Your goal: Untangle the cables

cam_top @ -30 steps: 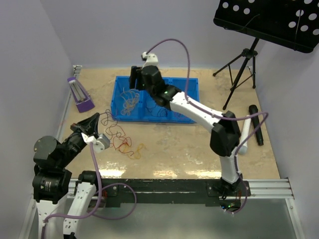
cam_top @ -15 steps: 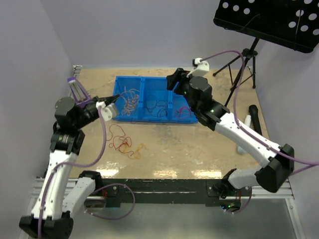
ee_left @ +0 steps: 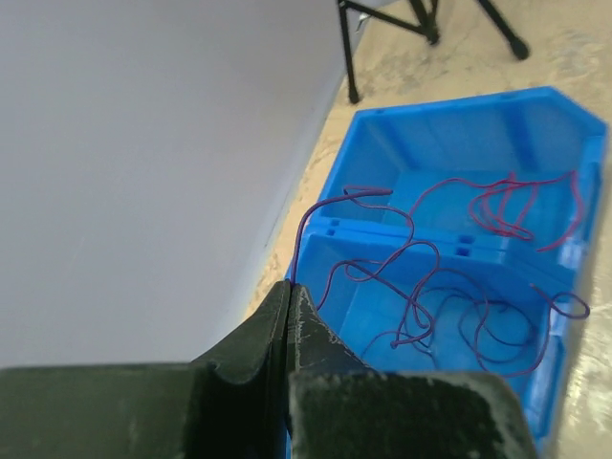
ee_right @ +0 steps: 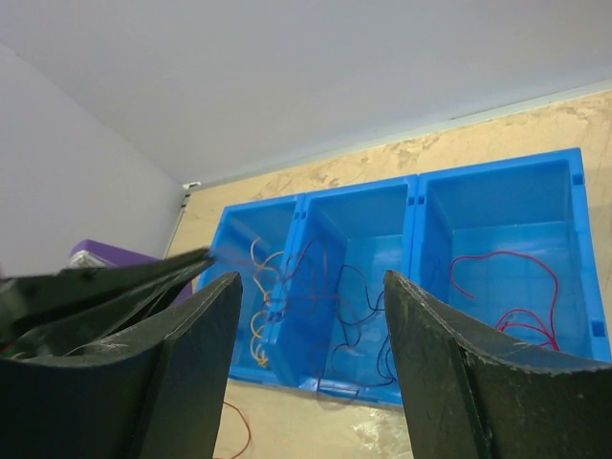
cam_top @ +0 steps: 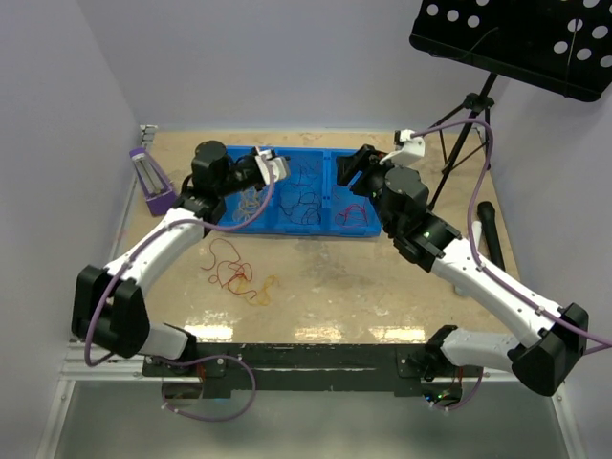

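tan speckled tabletop (cam_top: 382, 287), pale walls, black music stand (cam_top: 516, 38) far right. cables are split in two lots. a loose cable tangle (cam_top: 234, 275) of red and orange loops lies on the bare table, just in front of the blue three-compartment bin (cam_top: 287, 229) and apart from it. the rest are in the bin: white and yellow wires (cam_top: 251, 199) in the left compartment, dark wires (cam_top: 308, 196) in the middle, a red wire (cam_top: 352, 212) in the right.

left gripper (cam_top: 279, 168) hangs over the bin near the left/middle divider. its jaws are pressed together, pinching a held wire (ee_left: 330, 199) that arcs up from the tips and drops into the compartment below. its true colour is hard to tell in the wrist view. right gripper (cam_top: 356, 167) hovers at the bin's far right end with jaws spread wide and nothing between them, looking down over all three compartments (ee_right: 417, 191).

step looks like dropping a sorted wire into its compartment.

risks:
- the held wire trails in among the dark wires, so a lift or sideways pull could hook them and drag them out.
- a release near the divider could leave it straddling two compartments.
- the thin wire could slip from the pinch.
- both arms crowd the bin, so they could bump.
- the tangle on the table looks interlocked, so pulling one strand may haul the whole clump.

purple object (cam_top: 153, 182) sits at the left edge, out of play.
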Robot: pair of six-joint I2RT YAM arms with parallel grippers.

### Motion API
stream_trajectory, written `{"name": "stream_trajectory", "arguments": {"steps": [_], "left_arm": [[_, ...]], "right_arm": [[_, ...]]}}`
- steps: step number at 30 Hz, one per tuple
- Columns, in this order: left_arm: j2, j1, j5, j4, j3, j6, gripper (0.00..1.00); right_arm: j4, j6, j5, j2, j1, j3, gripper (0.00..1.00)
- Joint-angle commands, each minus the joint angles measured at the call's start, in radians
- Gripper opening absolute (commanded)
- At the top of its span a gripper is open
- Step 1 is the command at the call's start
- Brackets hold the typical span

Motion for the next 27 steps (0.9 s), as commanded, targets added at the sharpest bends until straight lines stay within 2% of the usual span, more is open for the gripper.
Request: {"name": "stream_trajectory", "arguments": {"steps": [1,5,6,7,8,9,10,13,14,16,19,21,24,27], "left_arm": [[0.128,-0.002,-0.157,0.179,0.070,-0.041,0.00],[0.240,-0.008,-0.286,0.069,0.154,-0.022,0.00],[0.252,-0.008,-0.300,0.030,0.165,-0.019,0.08],[0.263,-0.008,-0.307,-0.003,0.173,-0.006,0.27],[0.263,-0.008,-0.308,-0.039,0.174,0.010,0.39],[0.247,-0.010,-0.320,-0.056,0.165,0.005,0.44],[0.230,-0.010,-0.336,-0.063,0.157,-0.007,0.56],[0.129,-0.001,-0.339,-0.128,0.134,-0.047,0.73],[0.080,0.005,-0.328,-0.166,0.119,-0.048,0.74],[-0.029,0.025,-0.281,-0.261,0.069,-0.036,0.89],[-0.190,0.054,-0.204,-0.445,-0.013,0.054,0.94],[-0.298,0.091,-0.157,-0.572,-0.065,0.114,0.95],[-0.399,0.172,-0.067,-0.813,-0.123,0.243,0.95],[-0.450,0.196,-0.067,-0.993,-0.189,0.359,0.95]], "right_arm": [[0.027,0.019,0.021,-0.038,0.001,-0.010,0.65],[0.029,0.012,0.029,-0.037,0.001,-0.018,0.65],[0.030,0.012,0.027,-0.037,0.001,-0.020,0.65],[0.035,0.009,0.026,-0.035,0.001,-0.023,0.65],[0.035,0.010,0.024,-0.034,0.001,-0.026,0.65],[0.035,0.012,0.018,-0.034,0.001,-0.026,0.65],[0.038,0.012,0.009,-0.034,0.001,-0.029,0.66],[0.055,-0.004,-0.028,-0.029,0.001,-0.046,0.65],[0.056,-0.014,-0.066,-0.022,0.003,-0.050,0.65],[0.058,-0.027,-0.149,-0.009,0.006,-0.064,0.66],[0.069,-0.054,-0.252,0.021,0.055,-0.104,0.67],[0.046,-0.065,-0.285,0.073,0.134,-0.113,0.68],[0.014,-0.047,-0.322,0.171,0.237,-0.132,0.70],[0.009,0.001,-0.345,0.225,0.285,-0.174,0.72]]}}
